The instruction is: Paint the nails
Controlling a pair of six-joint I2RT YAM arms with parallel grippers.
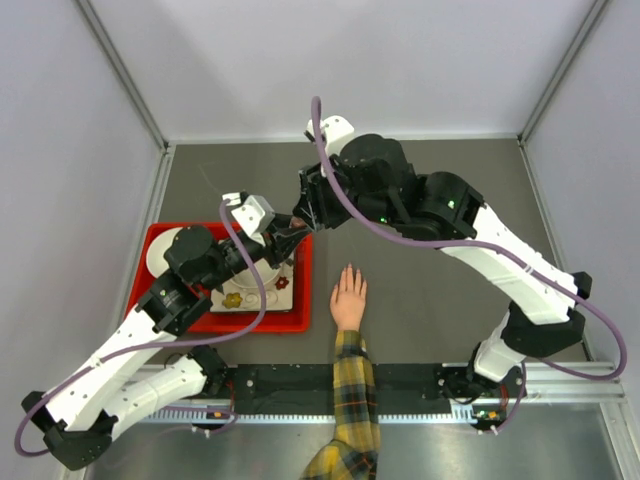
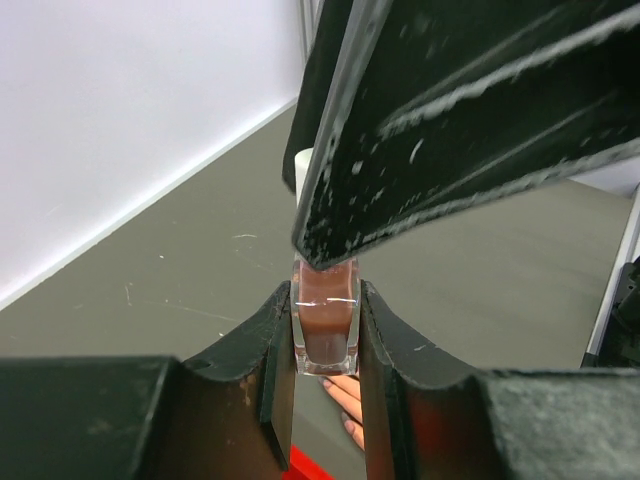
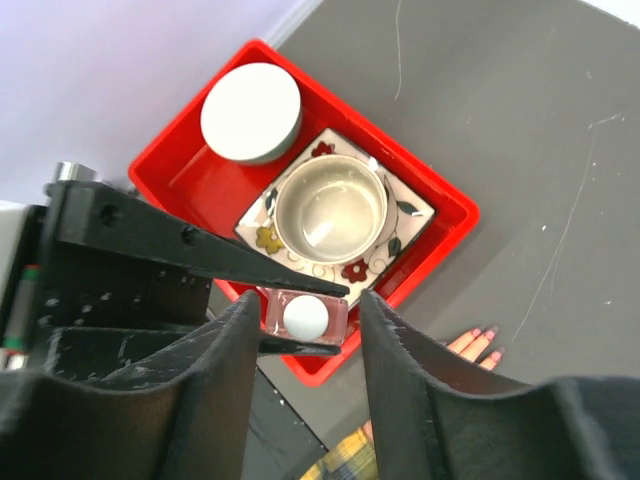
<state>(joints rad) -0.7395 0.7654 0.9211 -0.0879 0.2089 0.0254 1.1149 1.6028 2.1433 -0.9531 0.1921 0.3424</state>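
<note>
Starting at the left, a red rectangular plastic tray [image 1: 280, 322] is seen on the dark grey worktop [image 1: 430, 290]. Inside it a white round lid-like disc [image 3: 251, 112] is set in its far left corner. Beside the disc, a pale round bowl [image 3: 331, 208] is carried on a square flower-patterned plate [image 3: 405, 212].

Above the tray's far right corner, a small square clear-glass bottle of brown-red polish [image 2: 325, 330] is clamped upright in the left tool [image 2: 325, 300]. One finger is pressed on each flat side of the bottle. Its round white cap [image 3: 305, 317] is left free on top.

The right tool [image 3: 308, 300] is hung directly over that same corner and pointed mostly sideways, to the left, with a downward tilt. Its fingers are partly closed on either side of the cap, and a gap is visible on each side, so nothing is gripped by it yet.

Just to the right of the tray, a light-skinned human hand [image 1: 348, 297] in a yellow-and-dark plaid sleeve [image 1: 350, 400] is laid palm down. Its fingers are pointed toward the tray's far side. The nails [image 1: 349, 270] are thus placed level with the tray's middle, beside its right wall, below and a little nearer than the raised bottle. Whether any nail is already coated cannot be told.

The coming move is judged to turn on one alignment. The bottle's long axis is vertical, and the cap is centred between the right tool's open fingers. The cap would therefore be closed on, then twisted and lifted along that axis. The right tool is judged the better placed to carry the brush down to the nails.
</note>
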